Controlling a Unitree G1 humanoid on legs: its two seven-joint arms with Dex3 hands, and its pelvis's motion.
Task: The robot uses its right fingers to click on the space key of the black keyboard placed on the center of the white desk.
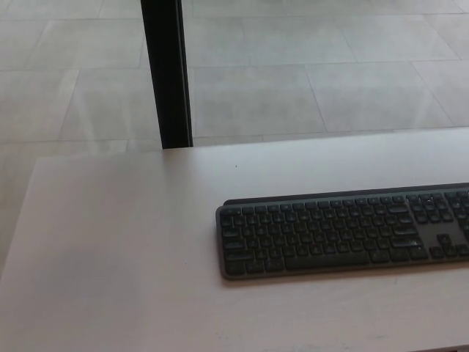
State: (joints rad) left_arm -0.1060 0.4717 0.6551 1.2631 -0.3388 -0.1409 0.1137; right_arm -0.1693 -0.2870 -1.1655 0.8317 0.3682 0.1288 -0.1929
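A black keyboard [343,232] lies flat on the white desk [117,249], right of the picture's middle, and its right end runs off the frame. Its long space key [327,261] sits in the front row of keys, nothing touching it. Neither of my hands shows anywhere in the head view.
A black vertical post [166,73] stands behind the desk's far edge at the left of centre. Beyond it lies a pale tiled floor [308,66]. The desk's left edge slants down toward the lower left corner.
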